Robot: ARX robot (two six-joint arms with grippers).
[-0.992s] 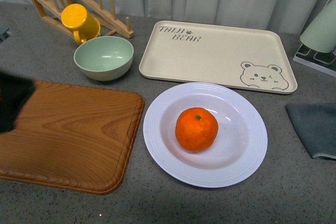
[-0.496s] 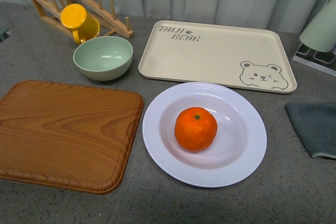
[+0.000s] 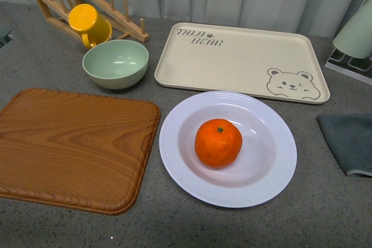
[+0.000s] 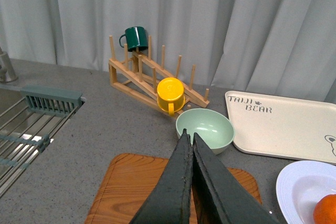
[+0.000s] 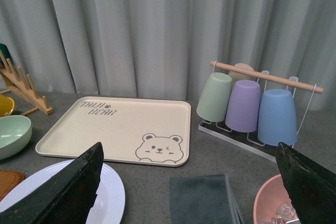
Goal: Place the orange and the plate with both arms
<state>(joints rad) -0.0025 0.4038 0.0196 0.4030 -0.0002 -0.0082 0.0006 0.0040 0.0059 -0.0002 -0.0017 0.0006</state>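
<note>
Gone from the left edge of the front view is the dark arm that overlapped the wooden board (image 3: 75, 143) a second ago; neither arm shows there now, and nothing else has shifted.

At centre frame the orange (image 3: 218, 143) sits in the well of the plate (image 3: 268, 185), stem dot up. The plate lies flat on the bench (image 3: 174, 227), just beside the board's right edge and just below the bear tray (image 3: 244, 56).

In its wrist view the left tool (image 4: 190, 136) has its fingers pressed together with nothing between them, hovering above the board. The right tool (image 5: 189, 150) is spread wide and holds nothing.

With fruit and plate set down and both arms clear, I judge the placing done, or at its last step. The next move calls for little more than parking the arms without brushing the plate rim. If the plate must still travel, it would need a level carry, since the orange can roll.

The green bowl (image 3: 115, 63) at upper left is empty, and so is the bear tray. The yellow mug (image 3: 88, 24) hangs on the wooden rack (image 3: 116, 13) behind the bowl. The right wrist view catches a pink bowl (image 5: 270, 203) with pale lumps inside, possibly ice; only its edge shows.
</note>
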